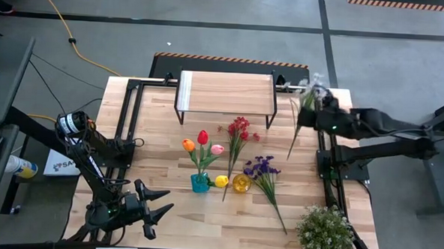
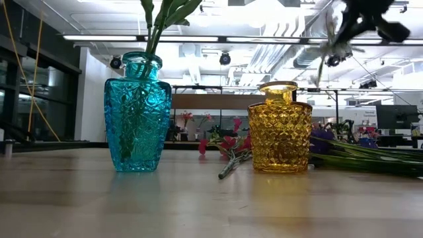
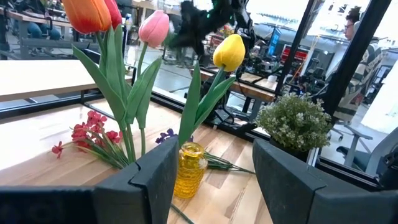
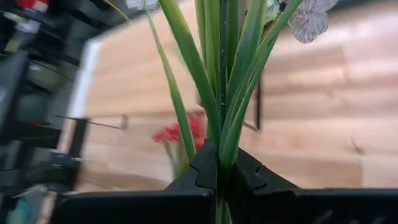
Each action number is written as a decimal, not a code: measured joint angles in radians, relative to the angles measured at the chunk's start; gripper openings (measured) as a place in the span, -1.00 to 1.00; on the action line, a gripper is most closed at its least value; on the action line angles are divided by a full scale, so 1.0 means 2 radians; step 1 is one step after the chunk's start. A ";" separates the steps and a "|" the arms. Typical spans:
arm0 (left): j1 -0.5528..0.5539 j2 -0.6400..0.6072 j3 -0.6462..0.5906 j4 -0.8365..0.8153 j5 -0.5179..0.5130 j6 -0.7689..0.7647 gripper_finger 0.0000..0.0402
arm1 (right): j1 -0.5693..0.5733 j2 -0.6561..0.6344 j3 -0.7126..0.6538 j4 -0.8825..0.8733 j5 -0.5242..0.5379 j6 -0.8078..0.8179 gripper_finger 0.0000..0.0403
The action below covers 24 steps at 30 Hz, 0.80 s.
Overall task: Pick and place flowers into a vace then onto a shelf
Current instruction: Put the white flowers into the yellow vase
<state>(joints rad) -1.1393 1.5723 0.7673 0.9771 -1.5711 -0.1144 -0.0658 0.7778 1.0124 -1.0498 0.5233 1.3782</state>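
My right gripper [image 1: 317, 118] is shut on a white spray [image 1: 307, 98] near the table's far right, right of the shelf [image 1: 225, 93]. It also shows in the low view [image 2: 365, 16]. A blue vase [image 1: 199, 183] holds orange, red, pink and yellow tulips [image 3: 124, 37]. An empty yellow vase [image 1: 240, 183] stands right of it. A red spray [image 1: 236, 136] and a purple spray [image 1: 265, 175] lie flat on the table. My left gripper [image 1: 157, 210] is open and empty at the near left, pointing toward the vases. My right gripper pinches the white spray's bundle of green stem and leaves [image 4: 222, 146] between its two fingers. The fingers come slanting down from the table's right side and lie across the stem. The spray is lifted clear of the table, with its white blooms [image 4: 309, 22] toward the far edge and its stem end [image 1: 289, 156] toward the near edge.
A bushy pale-green potted plant [image 1: 324, 234] stands at the near right corner. Black frame rails [image 1: 128, 120] run along the table's left and right sides. Bare wood lies between the shelf and the vases and along the near edge.
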 joint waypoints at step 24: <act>0.000 0.000 0.000 0.000 0.000 0.000 0.19 | 0.034 0.037 0.080 0.310 -0.076 -0.317 -0.98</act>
<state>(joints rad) -1.1393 1.5723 0.7673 0.9775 -1.5711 -0.1143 0.0013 0.8515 1.1715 -0.4298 0.3720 0.7443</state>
